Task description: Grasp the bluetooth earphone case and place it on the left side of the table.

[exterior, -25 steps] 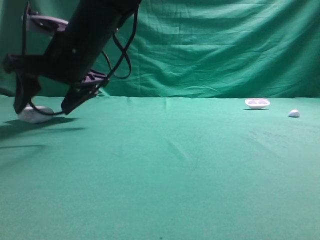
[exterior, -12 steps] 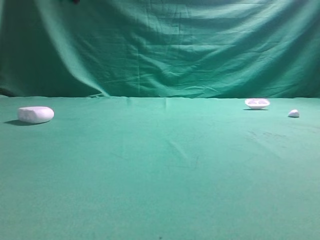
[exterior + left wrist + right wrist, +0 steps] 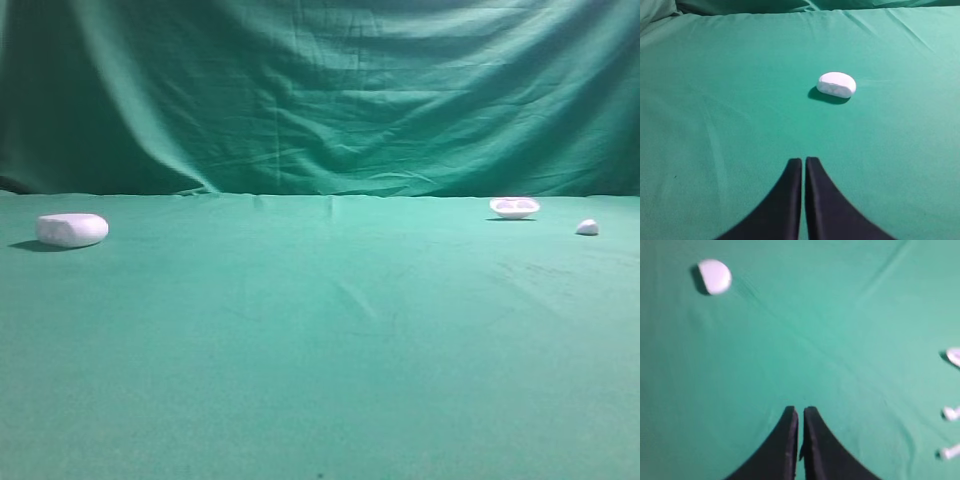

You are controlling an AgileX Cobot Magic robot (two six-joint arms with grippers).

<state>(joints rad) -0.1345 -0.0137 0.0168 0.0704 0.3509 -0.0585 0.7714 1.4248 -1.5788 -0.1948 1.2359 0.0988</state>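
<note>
A green cloth backdrop point(image 3: 330, 90) hangs in soft folds behind everything, and the same green covers the table point(image 3: 330, 340) that fills most of what I see. No arm of mine shows in the high view; only the cloth and three white things do.

The largest of those is the bluetooth earphone case point(image 3: 72, 229). It lies flat on the table at the far left of the high view, with nothing touching it and well apart from the other white things. To my judgement the task is done in substance: the case rests on the left side, free of my jaws, and all that may remain is to settle my arms clear. From the high view its long axis runs left to right, roughly parallel with the table's back edge; from my left wrist the case point(image 3: 837, 84) also lies crosswise, ahead of me and a little to the right. I cannot tell which end is the hinge or lid.

My left jaws point(image 3: 803, 161) are pressed together, tips touching, pinching nothing. My right jaws point(image 3: 800, 411) are pressed together too, and empty.

Smaller things sit far right near the back: a shallow white dish point(image 3: 514, 207), and just beyond it a tiny white blob point(image 3: 587, 227). My right wrist view is blurred.
</note>
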